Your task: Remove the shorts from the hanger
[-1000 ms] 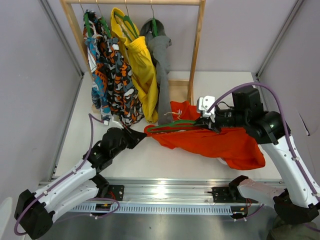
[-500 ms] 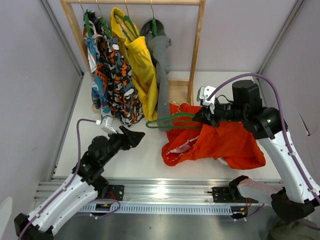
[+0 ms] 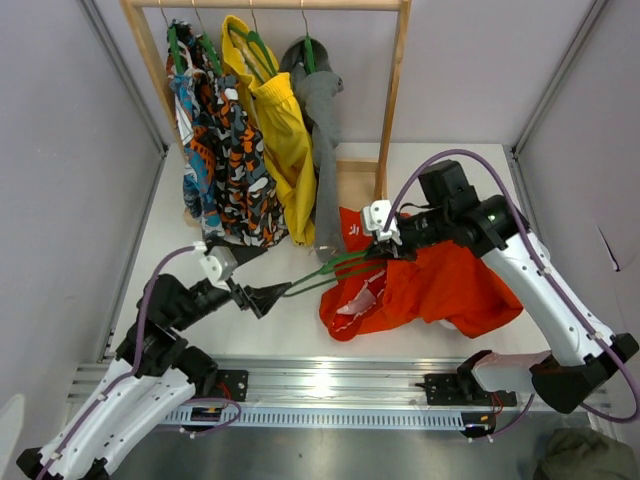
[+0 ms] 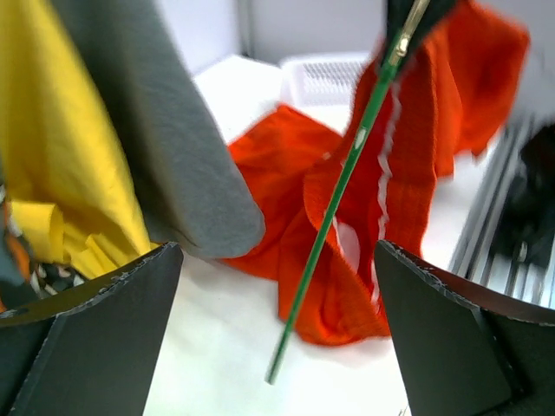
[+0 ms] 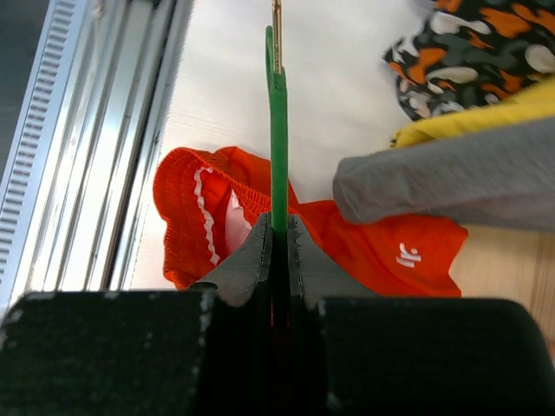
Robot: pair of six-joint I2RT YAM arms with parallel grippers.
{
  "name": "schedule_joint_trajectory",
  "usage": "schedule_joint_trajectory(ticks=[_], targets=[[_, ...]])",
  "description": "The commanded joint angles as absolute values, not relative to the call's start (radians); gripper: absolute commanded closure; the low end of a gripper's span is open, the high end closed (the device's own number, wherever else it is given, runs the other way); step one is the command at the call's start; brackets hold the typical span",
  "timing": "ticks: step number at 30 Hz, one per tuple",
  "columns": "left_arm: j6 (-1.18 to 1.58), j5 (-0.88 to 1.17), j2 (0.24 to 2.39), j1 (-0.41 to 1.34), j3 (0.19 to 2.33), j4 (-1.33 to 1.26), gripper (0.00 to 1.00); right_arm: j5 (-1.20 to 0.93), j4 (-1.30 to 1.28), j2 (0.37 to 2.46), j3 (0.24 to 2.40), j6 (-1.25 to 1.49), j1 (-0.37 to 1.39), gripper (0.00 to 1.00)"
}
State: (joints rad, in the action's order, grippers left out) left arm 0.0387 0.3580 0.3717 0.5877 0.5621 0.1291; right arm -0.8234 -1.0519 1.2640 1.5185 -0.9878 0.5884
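The orange-red shorts (image 3: 440,290) lie crumpled on the white table, below and to the right of my right gripper (image 3: 386,247). That gripper is shut on the thin green hanger (image 3: 325,272), whose bare end slants down-left past the cloth. In the right wrist view the fingers (image 5: 256,251) clamp the hanger (image 5: 277,130), with the shorts (image 5: 195,204) beneath. My left gripper (image 3: 268,297) is open beside the hanger's free tip and holds nothing. Its view shows the hanger (image 4: 334,204) crossing in front of the shorts (image 4: 286,165). I cannot tell whether the hanger's far end is still inside the cloth.
A wooden rack (image 3: 398,100) at the back carries patterned (image 3: 225,150), yellow (image 3: 280,130) and grey (image 3: 322,120) garments on green hangers. A white basket (image 4: 325,78) sits behind the shorts. A metal rail (image 3: 330,385) runs along the near edge.
My left gripper opened, let go of the shorts and rose. The shorts collapsed into a heap. My right gripper carried the hanger leftward, tilting its free end down.
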Motion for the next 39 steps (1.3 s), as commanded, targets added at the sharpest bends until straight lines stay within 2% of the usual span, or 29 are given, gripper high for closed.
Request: schedule_joint_trajectory(ticks=[1,7,13,16,17,19,20,22,23,26,27,29,30,33,39], targets=[[-0.205,0.531,0.443,0.584,0.572,0.183,0.01,-0.911,-1.114,1.295,1.589,-1.187,0.621,1.00],[-0.183,0.629,0.505,0.601,0.518,0.068,0.04,-0.919,-1.137,1.358,1.644,-1.200,0.683,1.00],[-0.170,0.603,0.574,0.673,0.503,0.011,0.20,-0.968,-1.128,1.393,1.686,-1.154,0.699,1.00],[-0.163,0.578,0.617,0.692,0.525,0.020,0.36,-0.992,-1.123,1.405,1.692,-1.132,0.707,1.00],[-0.163,0.565,0.630,0.693,0.528,0.026,0.49,-1.002,-1.123,1.408,1.693,-1.126,0.706,1.00],[-0.155,0.540,0.637,0.695,0.543,0.037,0.67,-0.997,-1.114,1.410,1.692,-1.109,0.706,1.00],[-0.155,0.522,0.634,0.695,0.546,0.047,0.85,-0.993,-1.109,1.410,1.686,-1.100,0.706,1.00],[-0.150,0.505,0.615,0.695,0.548,0.057,1.00,-0.968,-1.086,1.407,1.680,-1.062,0.706,1.00],[-0.137,0.483,0.606,0.695,0.549,0.061,1.00,-0.957,-1.074,1.401,1.669,-1.043,0.704,1.00],[-0.060,0.443,0.566,0.693,0.546,0.071,1.00,-0.925,-0.982,1.365,1.643,-0.915,0.680,0.87],[-0.014,0.418,0.558,0.693,0.549,0.083,1.00,-0.917,-0.921,1.355,1.626,-0.870,0.666,0.74],[0.049,0.391,0.535,0.693,0.560,0.100,1.00,-0.897,-0.861,1.333,1.617,-0.711,0.614,0.59],[0.111,0.358,0.528,0.693,0.563,0.118,1.00,-0.885,-0.807,1.310,1.615,-0.656,0.595,0.42],[0.242,0.315,0.509,0.693,0.572,0.138,1.00,-0.816,-0.747,1.267,1.624,-0.461,0.531,0.26],[0.480,0.313,0.517,0.693,0.554,0.104,1.00,-0.667,-0.787,1.198,1.588,-0.354,0.518,0.23]])
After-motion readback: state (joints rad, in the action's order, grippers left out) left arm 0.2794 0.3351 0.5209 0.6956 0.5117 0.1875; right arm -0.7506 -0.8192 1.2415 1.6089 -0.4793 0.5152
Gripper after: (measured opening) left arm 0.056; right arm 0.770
